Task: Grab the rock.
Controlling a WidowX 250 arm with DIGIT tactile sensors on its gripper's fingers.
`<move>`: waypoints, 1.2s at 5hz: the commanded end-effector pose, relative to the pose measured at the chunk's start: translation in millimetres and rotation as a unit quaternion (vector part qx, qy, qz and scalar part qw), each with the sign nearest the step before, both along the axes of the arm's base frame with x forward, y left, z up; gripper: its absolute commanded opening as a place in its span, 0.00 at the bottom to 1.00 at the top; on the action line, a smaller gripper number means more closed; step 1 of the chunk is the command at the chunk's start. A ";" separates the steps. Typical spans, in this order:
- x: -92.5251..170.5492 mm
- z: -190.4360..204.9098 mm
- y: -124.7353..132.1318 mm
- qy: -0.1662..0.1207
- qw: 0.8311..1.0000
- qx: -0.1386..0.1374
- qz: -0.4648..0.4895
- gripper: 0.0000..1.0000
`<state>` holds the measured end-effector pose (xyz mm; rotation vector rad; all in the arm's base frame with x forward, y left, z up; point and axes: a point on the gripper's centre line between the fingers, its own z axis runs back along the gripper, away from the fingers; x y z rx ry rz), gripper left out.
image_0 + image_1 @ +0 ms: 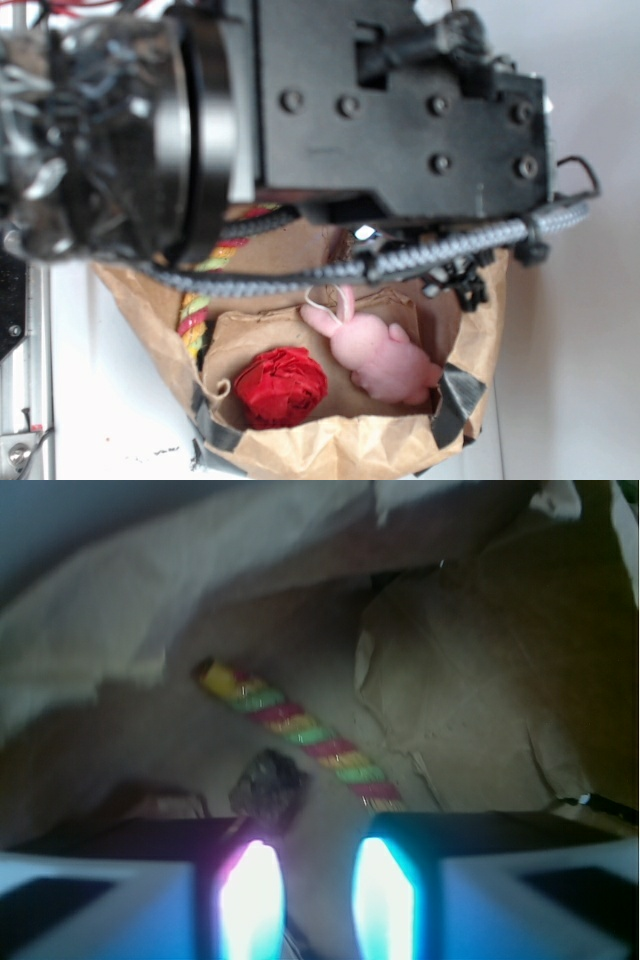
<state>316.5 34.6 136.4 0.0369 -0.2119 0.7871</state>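
Our gripper (312, 900) is open with nothing in it. The rock (268, 788) sits off by one finger (250, 900), so we might bump it away.

Ball (281, 385) and bunny (380, 357) sit side by side in bag (340, 450), near its taped edge; rock (267, 785) lies beside striped rope (300, 730).

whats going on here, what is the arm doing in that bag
The robot arm is reaching down into a brown paper bag, going for the small dark rock. In the wrist view its end effector is open, with the rock just ahead of the left fingertip, not yet gripped. A pink plush bunny, red wrinkly ball and striped stick lie nearby.
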 end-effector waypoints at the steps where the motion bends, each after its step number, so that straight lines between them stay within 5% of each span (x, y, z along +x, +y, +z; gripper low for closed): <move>1: 2.0 -5.9 -5.1 -0.026 0.999 -0.020 0.040 1.00; 6: 11.4 -48.7 -26.5 -0.024 0.997 -0.033 0.064 1.00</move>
